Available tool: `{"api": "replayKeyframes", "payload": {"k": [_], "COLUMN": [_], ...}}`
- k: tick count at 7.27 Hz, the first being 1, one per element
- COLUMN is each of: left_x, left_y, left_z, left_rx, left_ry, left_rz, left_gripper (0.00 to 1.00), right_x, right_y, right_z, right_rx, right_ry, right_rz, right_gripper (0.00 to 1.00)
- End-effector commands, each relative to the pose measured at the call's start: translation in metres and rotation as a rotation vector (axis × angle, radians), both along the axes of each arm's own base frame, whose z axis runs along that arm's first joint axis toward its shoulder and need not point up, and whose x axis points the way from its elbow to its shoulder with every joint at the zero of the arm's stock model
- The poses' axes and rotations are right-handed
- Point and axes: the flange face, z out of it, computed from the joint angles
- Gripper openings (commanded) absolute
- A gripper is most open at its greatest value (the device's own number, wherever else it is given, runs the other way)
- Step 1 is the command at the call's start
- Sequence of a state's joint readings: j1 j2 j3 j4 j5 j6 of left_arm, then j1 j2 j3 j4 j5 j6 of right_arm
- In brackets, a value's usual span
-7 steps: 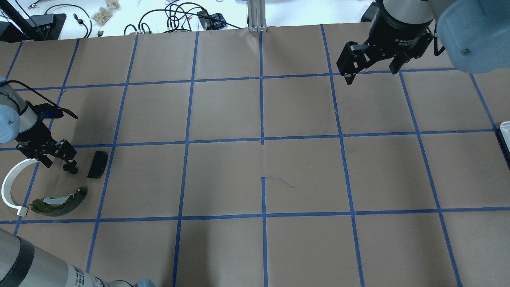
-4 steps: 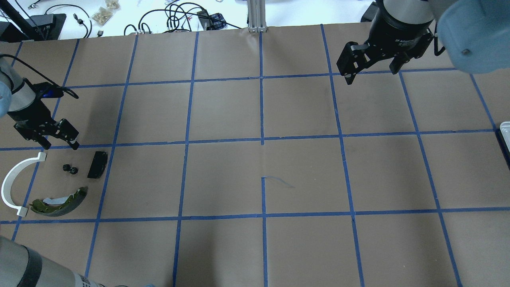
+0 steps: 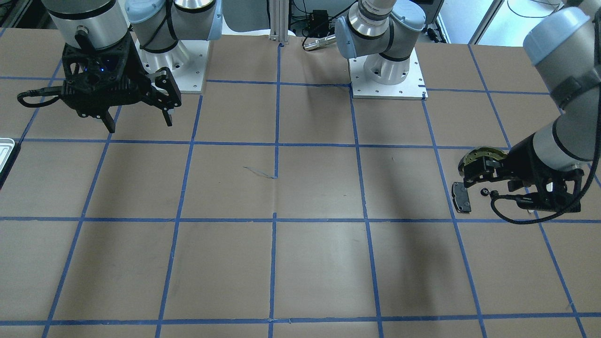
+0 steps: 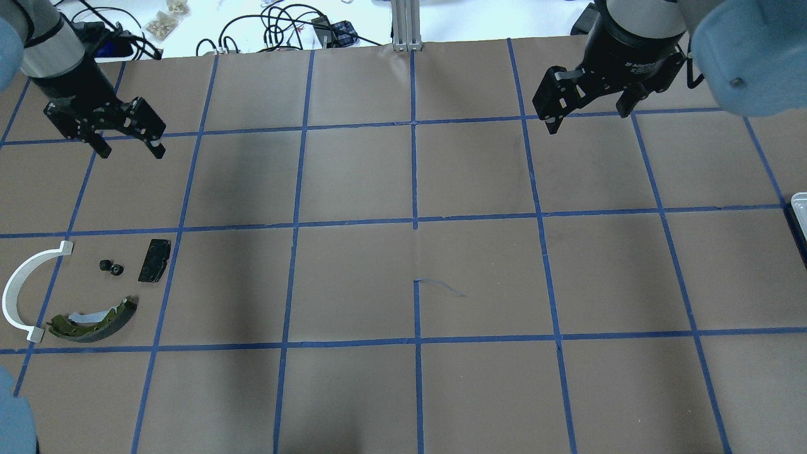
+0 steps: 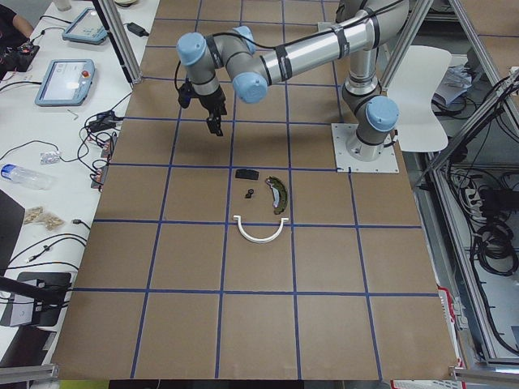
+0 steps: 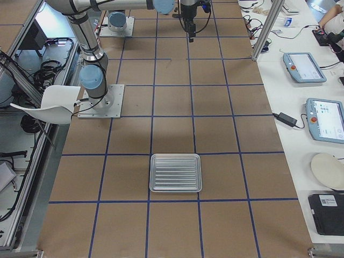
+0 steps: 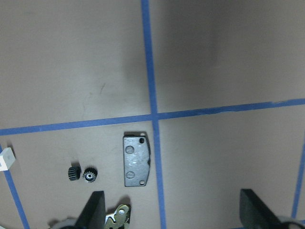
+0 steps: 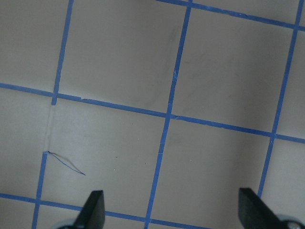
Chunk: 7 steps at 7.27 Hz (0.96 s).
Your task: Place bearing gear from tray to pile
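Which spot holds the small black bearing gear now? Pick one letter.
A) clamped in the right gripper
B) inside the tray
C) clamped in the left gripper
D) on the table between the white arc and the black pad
D: the bearing gear lies on the table between the white arc and the black pad, and the left gripper is open and holds nothing.
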<state>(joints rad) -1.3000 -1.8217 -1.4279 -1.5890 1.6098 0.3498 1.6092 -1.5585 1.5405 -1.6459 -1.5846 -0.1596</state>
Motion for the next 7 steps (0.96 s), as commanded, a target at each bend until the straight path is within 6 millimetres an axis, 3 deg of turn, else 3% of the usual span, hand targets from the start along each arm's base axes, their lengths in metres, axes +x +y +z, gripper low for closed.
{"api": "replayKeyframes", "payload": {"k": [1, 5, 7], "left_x": [-0.072, -0.157, -0.166], "left_y": [0.027, 0.051, 0.073], "left_z": [0.071, 0.079, 0.071], "left_rx": [-0.086, -0.098, -0.073], "left_ry": [-0.020, -0.022, 0.004], "left_rz": [-0.049, -0.095, -0.107], "left_gripper": [1.00, 1.00, 1.00], "right_x": [0.000, 0.000, 0.000], "right_y": [0.000, 0.000, 0.000], "right_z": [0.000, 0.000, 0.000], "right_rx": [0.000, -0.002, 0.000], "right_ry": [0.000, -0.002, -0.002], "right_rz": [-0.002, -0.002, 0.000], "right_gripper": [1.00, 1.00, 1.00]}}
